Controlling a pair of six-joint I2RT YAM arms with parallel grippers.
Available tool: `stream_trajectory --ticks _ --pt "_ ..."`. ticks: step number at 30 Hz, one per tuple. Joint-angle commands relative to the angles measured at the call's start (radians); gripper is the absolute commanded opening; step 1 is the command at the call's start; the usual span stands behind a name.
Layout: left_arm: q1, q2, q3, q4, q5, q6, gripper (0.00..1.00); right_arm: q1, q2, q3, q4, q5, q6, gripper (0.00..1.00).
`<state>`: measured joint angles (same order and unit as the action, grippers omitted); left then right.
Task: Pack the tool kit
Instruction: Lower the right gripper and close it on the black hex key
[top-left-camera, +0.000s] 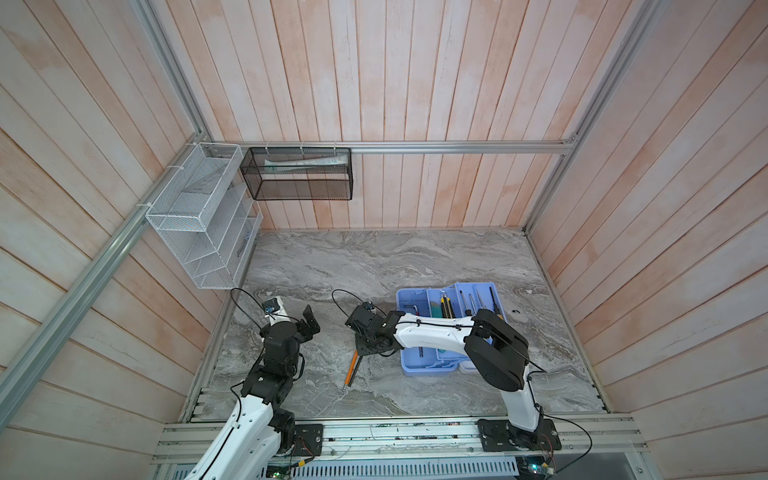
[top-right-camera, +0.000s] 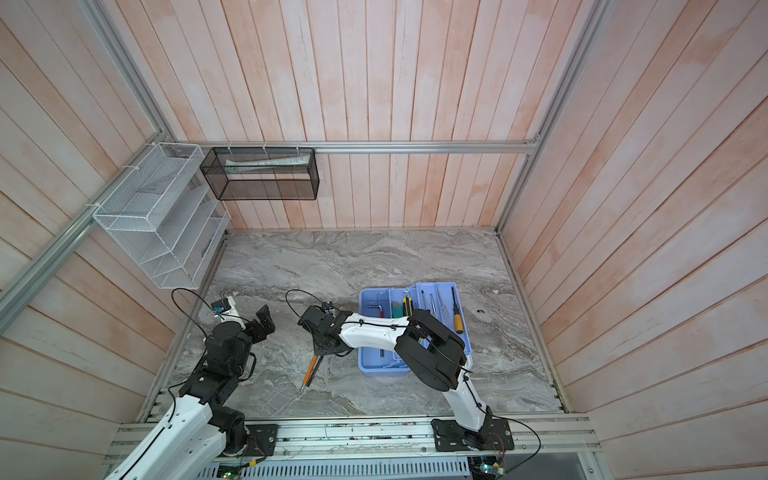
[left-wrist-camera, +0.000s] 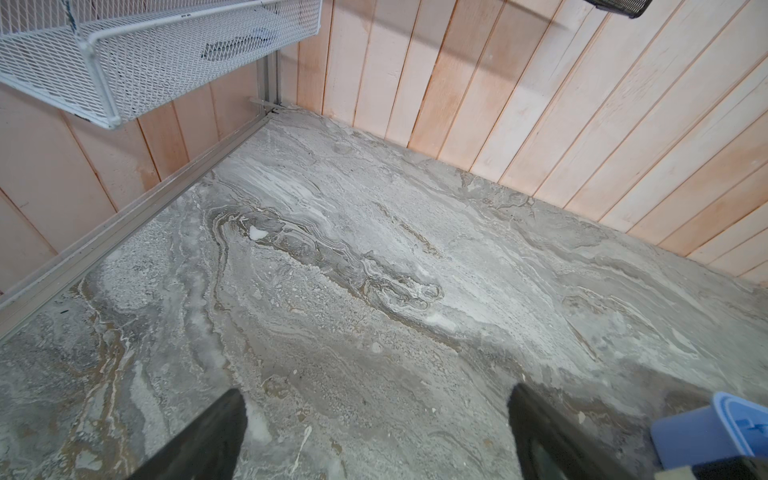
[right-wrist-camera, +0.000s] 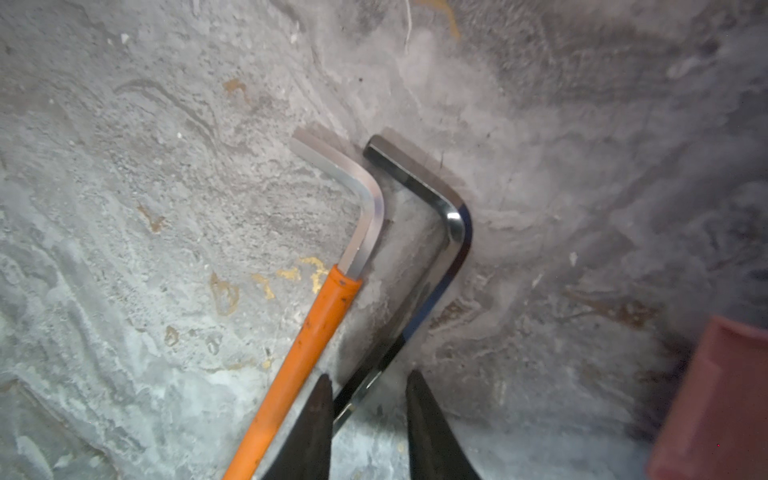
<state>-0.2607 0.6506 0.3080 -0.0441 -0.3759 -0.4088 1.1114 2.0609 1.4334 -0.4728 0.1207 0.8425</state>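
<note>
Screwdrivers (top-right-camera: 457, 320) are lying in the open tool kit (top-right-camera: 374, 368) on the table's (top-left-camera: 374, 257) right, while the orange hex key (right-wrist-camera: 307, 332) and dark hex key (right-wrist-camera: 453, 232) are waiting outside. My right gripper (right-wrist-camera: 370, 378) is straddling the dark one, part-open, not gripping it. My left gripper (left-wrist-camera: 376, 395) is gaping, empty.

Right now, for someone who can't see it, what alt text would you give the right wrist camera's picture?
An orange-sleeved hex key and a dark hex key lie side by side on a grey marbled table. The right gripper straddles the dark key's long shaft, jaws apart. A blurred reddish shape sits at the edge.
</note>
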Motion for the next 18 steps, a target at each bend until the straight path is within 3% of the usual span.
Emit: stream_trajectory --ticks 1,12,18 --pt "0.001 0.002 -0.007 0.017 -0.003 -0.001 1.00 -0.004 0.034 0.032 -0.031 -0.009 0.002 0.29" --pt "0.001 0.000 -0.007 0.015 -0.004 -0.003 1.00 0.005 0.185 0.244 -0.123 0.004 -0.092 0.34" --pt "0.001 -0.003 -0.007 0.015 -0.006 -0.003 1.00 0.040 0.292 0.448 -0.378 0.078 -0.129 0.33"
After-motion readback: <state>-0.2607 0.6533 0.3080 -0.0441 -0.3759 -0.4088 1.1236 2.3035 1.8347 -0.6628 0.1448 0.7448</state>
